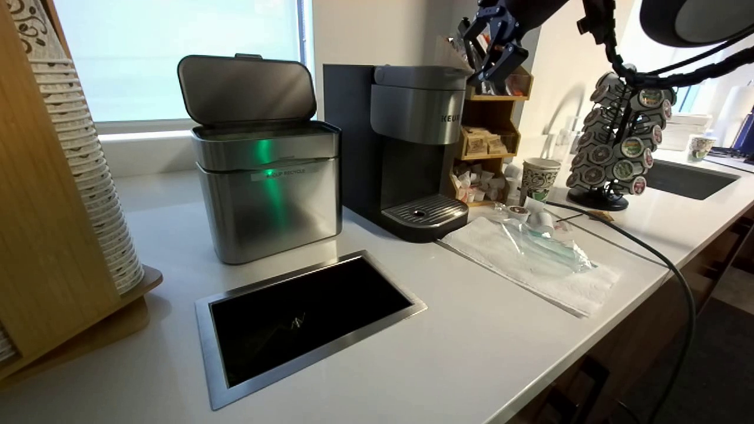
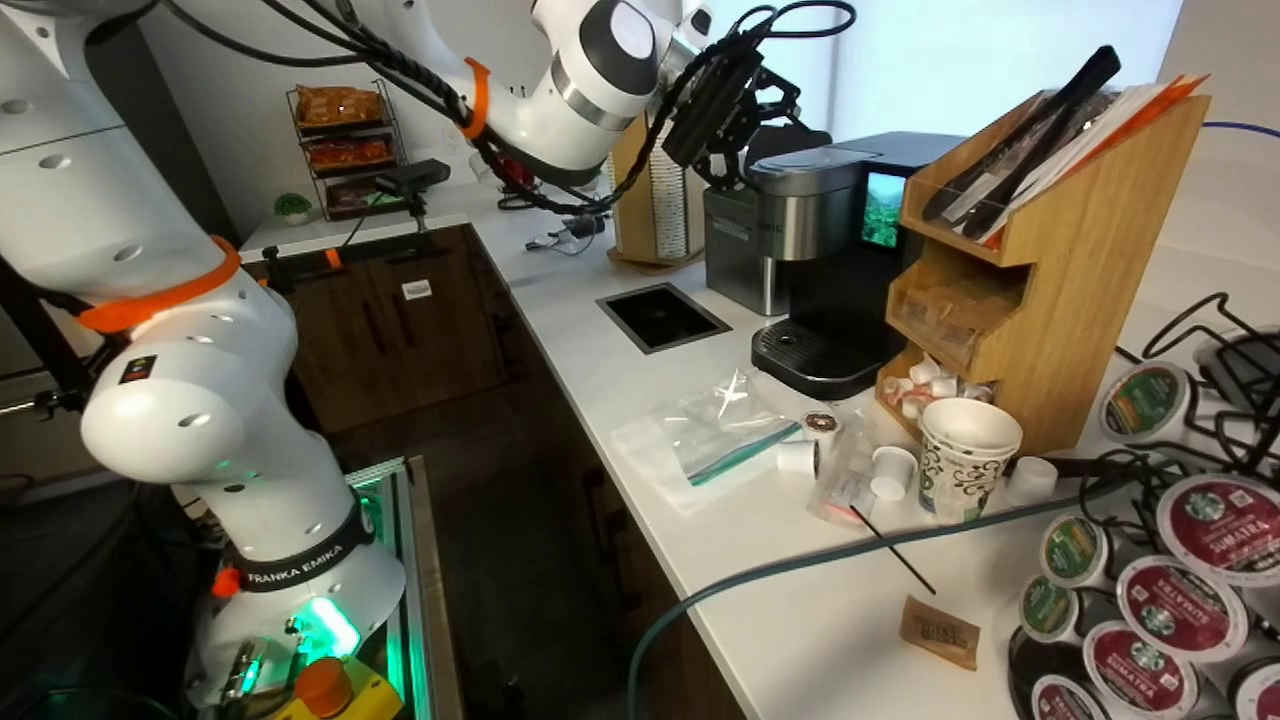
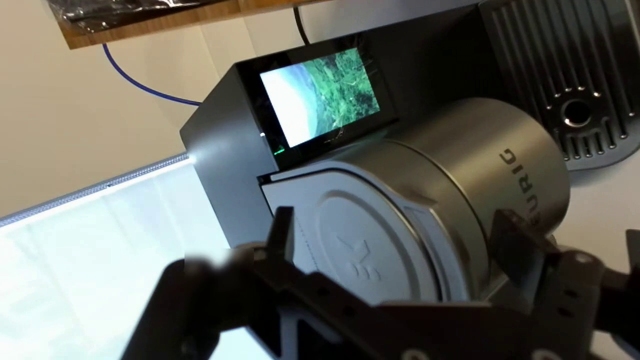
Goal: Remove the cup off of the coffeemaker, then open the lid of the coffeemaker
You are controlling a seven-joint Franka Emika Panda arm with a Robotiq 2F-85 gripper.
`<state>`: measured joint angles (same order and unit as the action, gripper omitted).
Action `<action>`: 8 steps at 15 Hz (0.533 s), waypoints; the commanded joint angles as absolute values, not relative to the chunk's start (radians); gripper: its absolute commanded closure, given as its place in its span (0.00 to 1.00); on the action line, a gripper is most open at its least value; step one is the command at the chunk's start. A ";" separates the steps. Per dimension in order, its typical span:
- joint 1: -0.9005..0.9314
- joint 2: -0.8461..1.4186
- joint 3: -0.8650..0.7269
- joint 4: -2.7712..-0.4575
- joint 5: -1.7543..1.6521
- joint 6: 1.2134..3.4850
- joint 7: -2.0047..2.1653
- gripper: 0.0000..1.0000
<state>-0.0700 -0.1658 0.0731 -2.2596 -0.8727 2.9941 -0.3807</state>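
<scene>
The coffeemaker (image 1: 415, 115) stands upright on the counter; it also shows in an exterior view (image 2: 815, 225) and the wrist view (image 3: 480, 155). Its grey rounded lid (image 3: 360, 240) is down; it also shows in both exterior views (image 1: 424, 76) (image 2: 805, 160). No cup stands on its drip base (image 1: 427, 209). A pale patterned paper cup (image 2: 968, 455) and small whitish pods (image 2: 893, 472) are beside it; I cannot tell which is the task's cup. My gripper (image 3: 400, 245) is open with nothing between the fingers, by the lid's front edge (image 1: 471, 53) (image 2: 765, 140). Contact is unclear.
The steel bin (image 1: 271, 206) stands beside the machine with its own lid raised. A framed counter opening (image 1: 312, 312) lies before it. A wooden organizer (image 2: 1120, 300) stands at the machine's other side. A pod rack (image 1: 618, 135), clear plastic bag (image 2: 735, 430) and hose (image 2: 800, 560) are nearby.
</scene>
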 commanded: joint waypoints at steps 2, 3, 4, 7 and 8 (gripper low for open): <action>-0.087 -0.122 0.093 -2.199 -0.938 3.012 -0.326 0.00; -0.086 -0.119 0.094 -2.188 -0.944 3.013 -0.322 0.00; -0.086 -0.117 0.095 -2.180 -0.954 3.013 -0.317 0.00; -0.089 -0.120 0.096 -2.157 -0.993 3.012 -0.301 0.00; -0.091 -0.119 0.097 -2.144 -1.011 3.009 -0.293 0.00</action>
<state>-0.0706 -0.1370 0.0839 -2.2093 -0.9417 2.9941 -0.3474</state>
